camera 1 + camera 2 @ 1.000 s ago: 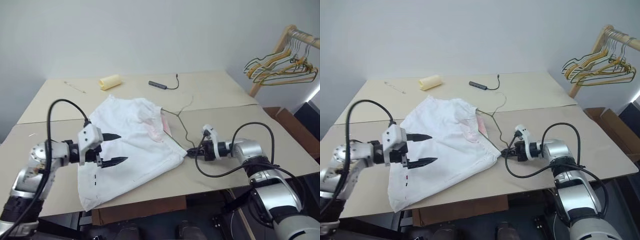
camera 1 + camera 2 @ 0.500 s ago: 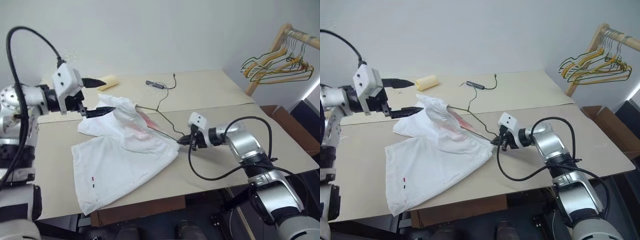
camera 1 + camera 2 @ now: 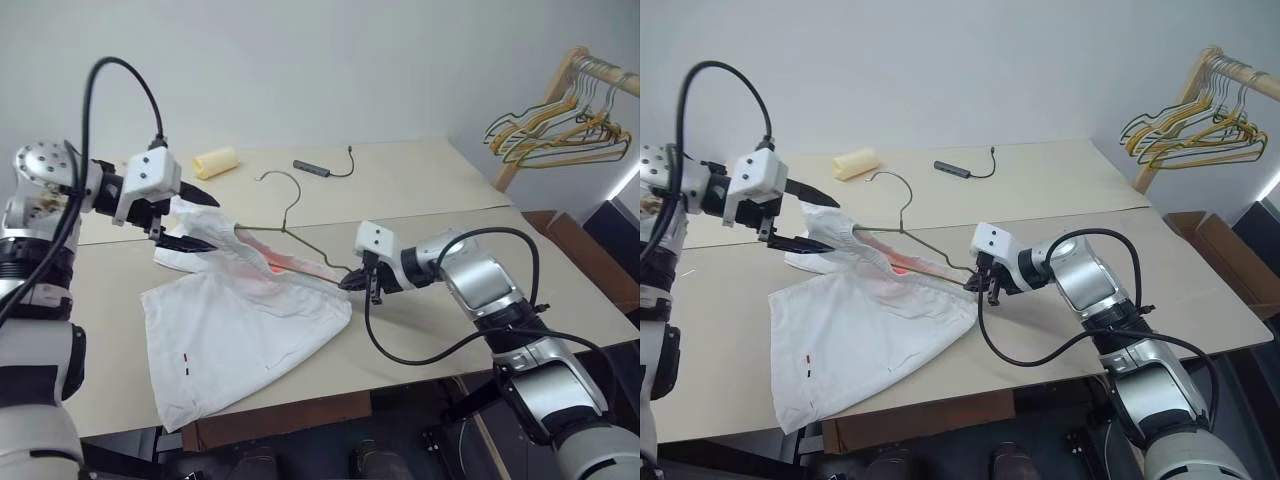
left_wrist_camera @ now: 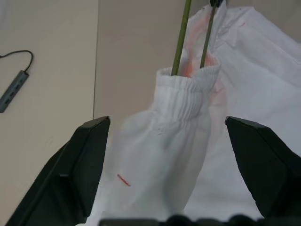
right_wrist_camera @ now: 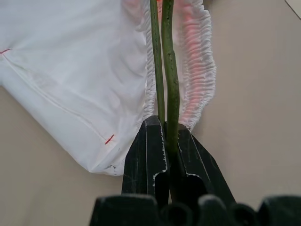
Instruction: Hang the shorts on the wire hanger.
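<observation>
Now the right gripper (image 3: 352, 282) is clamped on one end of the hanger (image 3: 290, 232), its two fingers (image 5: 150, 141) pressed tight on the green wire where the two strands meet, and it holds that end just above the table (image 3: 440, 200). From there the wire runs up and across toward the robot's left, with its hook (image 3: 275, 178) standing free in the air over the far half of the table. The shorts (image 3: 245, 320) are threaded onto the hanger at the waistband (image 4: 188, 89): in the left wrist view the gathered elastic wraps around both wire strands, with pink showing inside the opening. Most of the white cloth lies spread on the table below, one hem reaching the near edge. The left gripper (image 3: 190, 218) hangs at the raised part of the waistband with its black fingers (image 4: 80, 160) spread wide, the cloth between them but not pinched. A yellow roll (image 3: 217, 162) and a small grey hub (image 3: 314, 168) with its cable lie at the far side of the table. A wooden rack (image 3: 560, 95) with more hangers (image 3: 560, 135) stands off to the right.
</observation>
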`<state>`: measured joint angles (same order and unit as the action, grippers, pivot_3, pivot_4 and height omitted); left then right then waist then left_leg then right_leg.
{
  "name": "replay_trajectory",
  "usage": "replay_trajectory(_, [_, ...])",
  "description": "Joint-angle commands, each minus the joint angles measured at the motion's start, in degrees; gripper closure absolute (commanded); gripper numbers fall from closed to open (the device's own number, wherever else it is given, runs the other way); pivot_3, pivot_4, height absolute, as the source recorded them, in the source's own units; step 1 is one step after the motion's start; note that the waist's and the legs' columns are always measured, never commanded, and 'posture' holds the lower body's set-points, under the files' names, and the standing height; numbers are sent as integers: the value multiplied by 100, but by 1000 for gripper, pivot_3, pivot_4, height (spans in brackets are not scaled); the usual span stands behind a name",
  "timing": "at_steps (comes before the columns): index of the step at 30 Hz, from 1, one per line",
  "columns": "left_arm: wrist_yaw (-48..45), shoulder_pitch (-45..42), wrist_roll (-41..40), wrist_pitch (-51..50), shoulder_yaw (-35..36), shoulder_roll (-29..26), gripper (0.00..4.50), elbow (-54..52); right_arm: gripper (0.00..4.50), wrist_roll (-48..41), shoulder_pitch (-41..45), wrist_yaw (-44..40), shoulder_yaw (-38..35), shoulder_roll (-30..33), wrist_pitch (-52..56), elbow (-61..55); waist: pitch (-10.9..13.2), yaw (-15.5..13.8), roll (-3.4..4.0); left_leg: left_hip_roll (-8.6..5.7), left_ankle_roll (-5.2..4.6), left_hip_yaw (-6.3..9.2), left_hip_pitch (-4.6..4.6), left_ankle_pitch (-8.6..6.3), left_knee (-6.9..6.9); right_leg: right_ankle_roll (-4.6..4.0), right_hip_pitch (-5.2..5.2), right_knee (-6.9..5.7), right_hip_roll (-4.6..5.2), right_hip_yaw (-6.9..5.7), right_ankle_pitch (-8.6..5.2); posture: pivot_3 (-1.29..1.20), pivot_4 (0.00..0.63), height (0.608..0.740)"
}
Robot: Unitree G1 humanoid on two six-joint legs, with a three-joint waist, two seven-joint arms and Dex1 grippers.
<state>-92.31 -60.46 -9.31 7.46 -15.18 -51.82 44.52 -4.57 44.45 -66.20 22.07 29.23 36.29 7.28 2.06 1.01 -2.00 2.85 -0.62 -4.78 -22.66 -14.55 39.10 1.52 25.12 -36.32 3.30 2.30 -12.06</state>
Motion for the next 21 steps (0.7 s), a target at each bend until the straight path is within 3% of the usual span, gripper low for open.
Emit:
replay_trajectory(1, [-19, -244, -218, 83, -248, 60, 863, 133, 4500, 6, 209, -27, 12, 59, 67, -341, 0, 1, 0, 0, 0, 0, -3, 0, 2, 0, 2, -1, 0, 0, 0, 21, 0, 740])
replay_trajectory(5, [-19, -247, -131, 60, -247, 226, 1953, 248, 4500, 23, 196, -31, 63, 129, 172, -547, 0, 7, 0, 0, 0, 1, -7, 0, 7, 0, 6, -5, 0, 0, 0, 4, 0, 740])
replay_trajectory(8, [-19, -187, -262, 48, -408, 217, 1953, 207, 4500, 59, 182, -21, 102, 168, 198, -645, 0, 30, 0, 0, 0, 1, -16, 0, 14, 1, 16, -16, 0, 0, -1, 0, 0, 740])
replay_trajectory(11, [-19, -165, -271, 68, -518, 226, 2495, 267, 4500, 39, 170, -8, 106, 158, 235, -705, 0, 61, 0, 0, -1, 2, -18, 0, 21, 1, 21, -33, 0, 1, -2, -1, 0, 740])
replay_trajectory(17, [-19, -139, -304, 113, -641, 198, 4442, 336, 4500, 20, 163, 53, 96, 95, 235, -728, 0, 142, 0, 1, -3, 8, -21, -2, 58, 2, 21, -63, 0, 0, -4, 1, 0, 740])
replay_trajectory(21, [-19, -123, -339, 200, -692, 121, 4491, 317, 4500, -63, 128, 10, 57, 93, 186, -780, 0, 152, 0, 1, -4, 7, -23, -2, 77, 5, 18, -69, 2, 1, -4, -3, 0, 740])
